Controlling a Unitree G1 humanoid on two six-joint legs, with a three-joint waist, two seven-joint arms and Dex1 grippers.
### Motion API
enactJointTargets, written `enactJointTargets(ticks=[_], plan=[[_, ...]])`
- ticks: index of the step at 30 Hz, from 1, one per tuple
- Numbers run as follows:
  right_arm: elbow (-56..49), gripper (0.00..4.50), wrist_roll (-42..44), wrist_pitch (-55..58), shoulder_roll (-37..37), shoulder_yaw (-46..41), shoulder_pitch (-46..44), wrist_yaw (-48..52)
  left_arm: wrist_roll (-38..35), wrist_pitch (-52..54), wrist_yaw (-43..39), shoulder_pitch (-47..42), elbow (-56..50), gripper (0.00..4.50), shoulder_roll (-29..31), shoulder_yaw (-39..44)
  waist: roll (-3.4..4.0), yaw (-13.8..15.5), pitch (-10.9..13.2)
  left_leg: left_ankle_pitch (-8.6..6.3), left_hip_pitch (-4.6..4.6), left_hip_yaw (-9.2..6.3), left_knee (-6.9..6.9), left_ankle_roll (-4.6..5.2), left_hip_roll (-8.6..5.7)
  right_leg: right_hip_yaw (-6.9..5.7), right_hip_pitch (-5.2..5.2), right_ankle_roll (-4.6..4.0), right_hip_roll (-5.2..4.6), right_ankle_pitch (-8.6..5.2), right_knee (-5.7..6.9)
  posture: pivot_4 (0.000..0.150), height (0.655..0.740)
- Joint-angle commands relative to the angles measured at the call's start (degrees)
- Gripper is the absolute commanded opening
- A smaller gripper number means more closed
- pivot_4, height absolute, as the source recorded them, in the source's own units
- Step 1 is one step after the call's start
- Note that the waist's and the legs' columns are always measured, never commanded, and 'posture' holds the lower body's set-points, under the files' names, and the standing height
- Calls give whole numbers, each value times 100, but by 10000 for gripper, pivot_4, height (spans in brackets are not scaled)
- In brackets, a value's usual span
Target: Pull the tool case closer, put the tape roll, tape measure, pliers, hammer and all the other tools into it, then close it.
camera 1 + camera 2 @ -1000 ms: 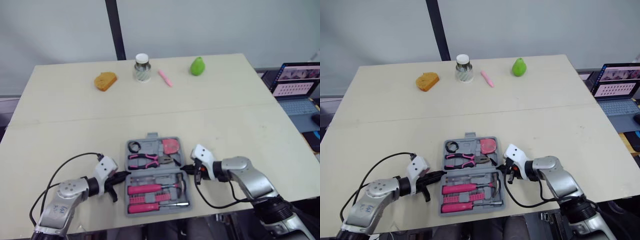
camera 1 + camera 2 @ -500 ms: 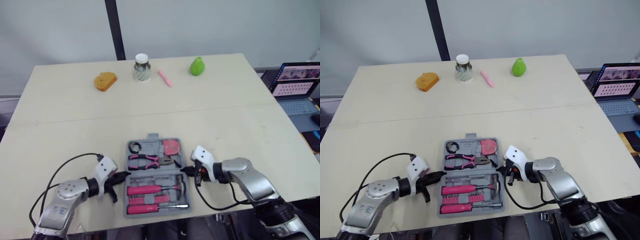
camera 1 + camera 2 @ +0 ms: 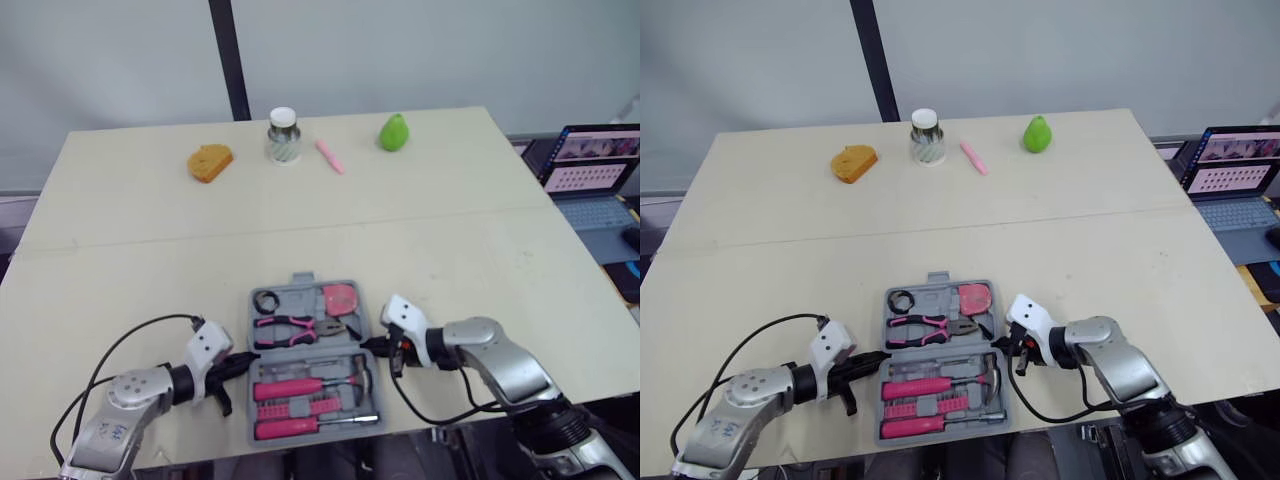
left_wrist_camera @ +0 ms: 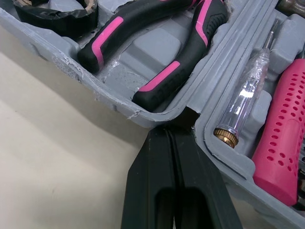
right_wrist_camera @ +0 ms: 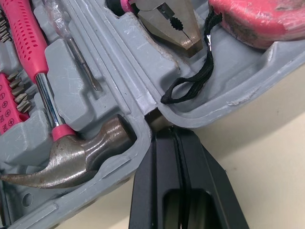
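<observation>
Grey plastic tool case [image 3: 303, 281] lies open flat near the front edge of the pale table [image 3: 430, 250]. Black tape roll [image 3: 266, 299], pink-and-black pliers [image 3: 295, 324] and pink tape measure [image 3: 341, 296] sit in the far half, and the pink-handled hammer [image 3: 300, 387] in the near half. Left gripper [image 3: 243, 358] and right gripper [image 3: 366, 345] sit at the hinge ends, fingers pressed together, tips seemingly touching the case.

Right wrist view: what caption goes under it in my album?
Shut right gripper at the hinge edge of the open tool case, near the hammer, pliers and pink tape measure.
</observation>
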Motion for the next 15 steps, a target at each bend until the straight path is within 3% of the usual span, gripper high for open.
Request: enactJointTargets(ticks=[1, 15], plan=[[-375, 0, 243, -30, 46, 109, 11, 178, 4, 99, -86, 205, -30, 550, 4, -243, 0, 1, 0, 0, 0, 0, 0, 0, 0, 0, 0, 0, 0, 0, 0, 1500, 7400], [-336, 0, 224, -64, 37, 131, 12, 167, -9, 78, -97, 252, 19, 550, -3, -267, 0, 1, 0, 0, 0, 0, 0, 0, 0, -1, 0, -1, 0, -1, 0, 1500, 7400]])
